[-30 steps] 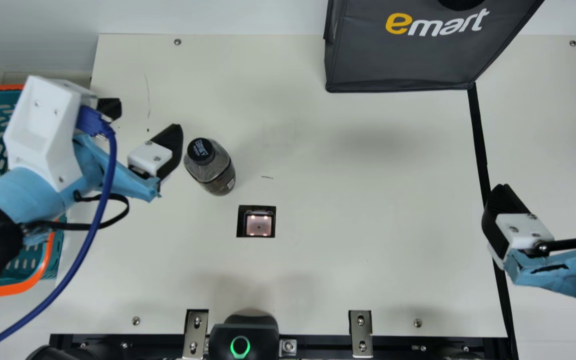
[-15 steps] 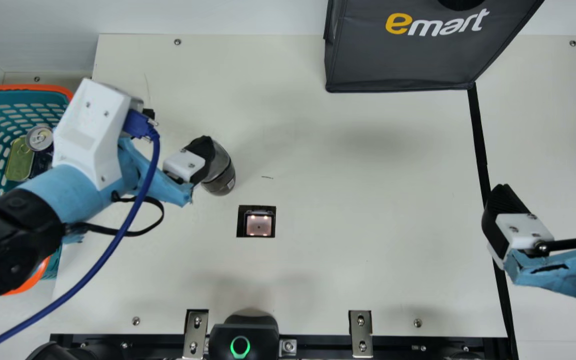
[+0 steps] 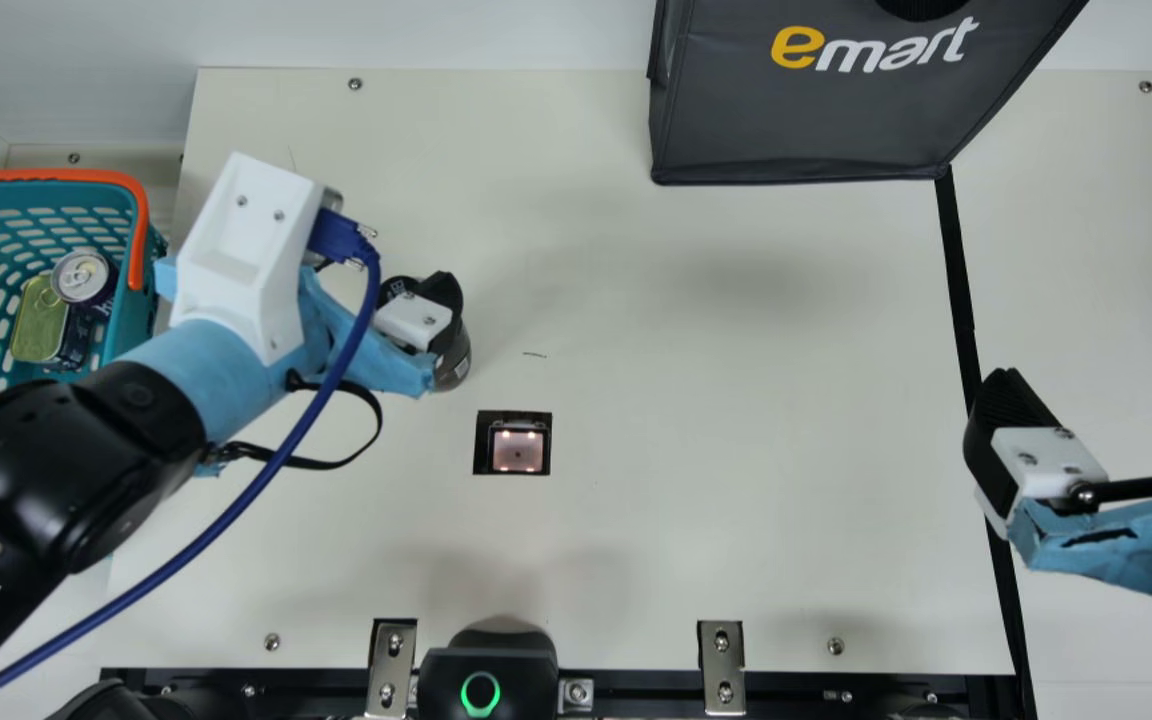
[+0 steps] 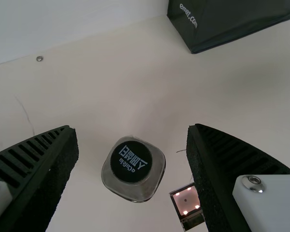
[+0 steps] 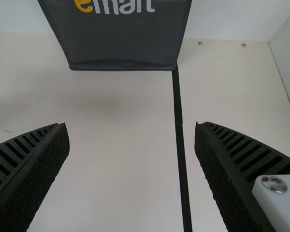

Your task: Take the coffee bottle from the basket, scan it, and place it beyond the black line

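In the main view my left gripper [image 3: 391,275] is over the coffee bottle [image 3: 454,362], one finger covering part of it. The left wrist view has the dark-capped bottle [image 4: 131,162] standing upright between the spread fingers of my left gripper [image 4: 131,130], touched by neither. At the right of the main view, my right gripper [image 3: 1096,385] stands open by the black line [image 3: 956,270]. In the right wrist view the black line [image 5: 180,140] runs between the open fingers of my right gripper [image 5: 132,126].
The scanner window [image 3: 517,448] is set into the table just below the bottle in the main view. A teal basket [image 3: 126,330] with cans stands at the left, and a dark bag [image 3: 796,120] at the back. A blue cable [image 3: 236,510] trails from my left arm.
My left arm has moved right, away from the basket, bringing its open gripper over the bottle. The bottle, the bag and my right arm have stayed put.
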You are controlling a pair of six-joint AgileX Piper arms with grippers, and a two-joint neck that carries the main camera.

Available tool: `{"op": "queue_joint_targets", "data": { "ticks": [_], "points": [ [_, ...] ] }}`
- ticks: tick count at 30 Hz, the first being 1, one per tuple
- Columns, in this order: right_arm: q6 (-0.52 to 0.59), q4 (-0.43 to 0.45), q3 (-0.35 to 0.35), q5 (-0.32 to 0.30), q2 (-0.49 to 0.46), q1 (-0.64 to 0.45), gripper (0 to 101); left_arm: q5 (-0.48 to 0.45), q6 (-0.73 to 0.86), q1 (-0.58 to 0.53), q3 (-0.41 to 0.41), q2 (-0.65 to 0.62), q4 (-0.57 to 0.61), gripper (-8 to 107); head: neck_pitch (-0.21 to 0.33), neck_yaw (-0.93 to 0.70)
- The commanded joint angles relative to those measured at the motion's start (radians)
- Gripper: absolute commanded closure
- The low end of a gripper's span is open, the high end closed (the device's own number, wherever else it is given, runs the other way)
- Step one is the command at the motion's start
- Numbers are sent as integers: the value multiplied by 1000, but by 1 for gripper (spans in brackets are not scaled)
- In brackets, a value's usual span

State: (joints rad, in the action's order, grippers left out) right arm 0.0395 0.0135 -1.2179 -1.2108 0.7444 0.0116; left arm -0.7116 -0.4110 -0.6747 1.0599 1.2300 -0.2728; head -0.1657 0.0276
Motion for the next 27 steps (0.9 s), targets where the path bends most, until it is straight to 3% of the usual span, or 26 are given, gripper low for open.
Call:
{"op": "queue_joint_targets", "data": {
  "ticks": [1,12,27],
  "points": [
    [0,0,0,0,0,0,10,-7,-55,-15,3,11,-31,9,27,0],
    [0,0,0,0,0,0,10,-22,-172,-53,7,69,-112,9,27,0],
    [0,0,0,0,0,0,10,-50,-181,-28,-15,89,-82,9,27,0]
  ]
}}
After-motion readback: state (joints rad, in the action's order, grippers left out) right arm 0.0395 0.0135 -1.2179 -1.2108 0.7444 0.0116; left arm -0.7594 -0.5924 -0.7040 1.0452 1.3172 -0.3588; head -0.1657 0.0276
